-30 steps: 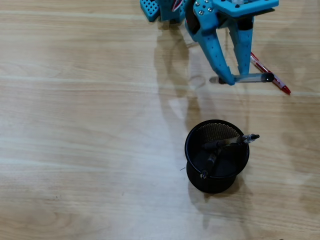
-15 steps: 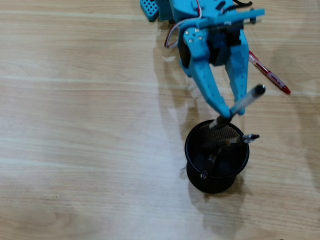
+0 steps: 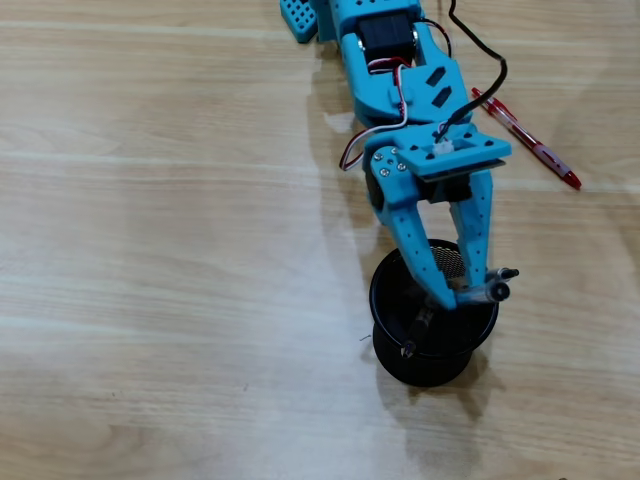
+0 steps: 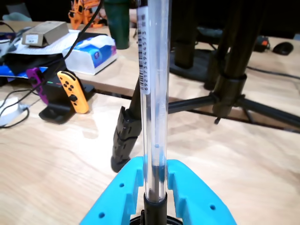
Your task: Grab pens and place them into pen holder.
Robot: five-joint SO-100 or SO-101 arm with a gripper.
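My blue gripper (image 3: 462, 298) hangs over the right side of the pen holder (image 3: 398, 364), a round black mesh cup, and is shut on a clear-barrelled pen (image 3: 495, 291) that stands nearly upright. In the wrist view that clear pen (image 4: 154, 93) rises between the gripper (image 4: 154, 180) jaws, its dark lower end over the cup's rim (image 4: 136, 220). A dark pen (image 3: 416, 328) lies inside the cup. Another pen's tip (image 3: 509, 272) pokes over the right rim. A red-and-white pen (image 3: 532, 148) lies on the table at the upper right, beside the arm.
The arm's base (image 3: 305, 18) is at the top edge of the overhead view. The wrist view shows black tripod legs (image 4: 234, 89), a tissue box (image 4: 91, 54) and an orange game controller (image 4: 72, 91) on the wooden table beyond.
The gripper lifted the clear pen from the table near the red pen, carried it down the overhead view to the cup, and turned it from lying flat to nearly upright.
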